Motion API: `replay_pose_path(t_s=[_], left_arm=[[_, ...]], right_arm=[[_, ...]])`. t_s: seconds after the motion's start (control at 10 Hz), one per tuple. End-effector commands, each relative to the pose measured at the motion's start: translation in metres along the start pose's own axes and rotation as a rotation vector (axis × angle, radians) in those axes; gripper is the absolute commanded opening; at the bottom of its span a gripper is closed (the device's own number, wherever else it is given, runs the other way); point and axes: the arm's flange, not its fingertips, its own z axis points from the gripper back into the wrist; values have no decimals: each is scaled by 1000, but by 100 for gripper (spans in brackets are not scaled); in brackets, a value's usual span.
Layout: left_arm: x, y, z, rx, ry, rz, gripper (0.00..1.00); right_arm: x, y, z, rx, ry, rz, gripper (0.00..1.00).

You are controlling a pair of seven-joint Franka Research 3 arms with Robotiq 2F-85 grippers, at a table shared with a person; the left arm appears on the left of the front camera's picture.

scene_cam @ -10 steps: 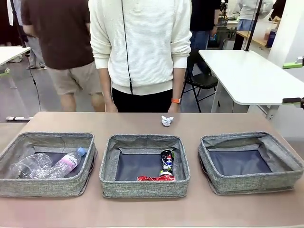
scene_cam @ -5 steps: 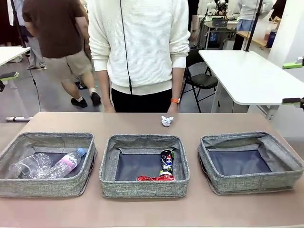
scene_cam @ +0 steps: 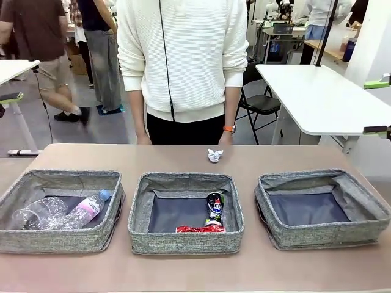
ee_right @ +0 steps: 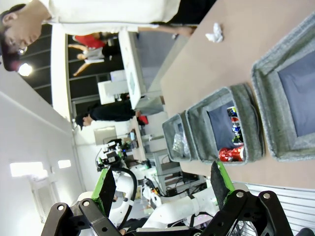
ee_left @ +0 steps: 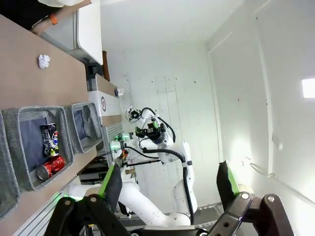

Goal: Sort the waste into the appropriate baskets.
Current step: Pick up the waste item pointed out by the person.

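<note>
Paper wad (scene_cam: 214, 155): small, white, crumpled, on table (scene_cam: 256, 155).

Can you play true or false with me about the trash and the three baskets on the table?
1. The paper ball is inside a basket. False: it lies on the table, behind the middle basket.
2. The red can and the dark can share the middle basket. True.
3. The bottles are in the right basket. False: they lie in the left basket; the right one holds nothing.
4. The left hand is open. True.
5. The right hand is holding a can. False: it is open with nothing between its fingers.
</note>
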Motion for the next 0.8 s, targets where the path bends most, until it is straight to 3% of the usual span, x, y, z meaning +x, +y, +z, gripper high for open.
replay_pose_path(t_s=[0.0, 0.7], left_arm=[[-1, -2, -1, -18, 1, -18, 100], [-1, -2, -1, -18, 1, -18, 100]], right_arm=[[0, -1, 0, 6, 1, 15, 100], [0, -1, 0, 6, 1, 15, 100]])
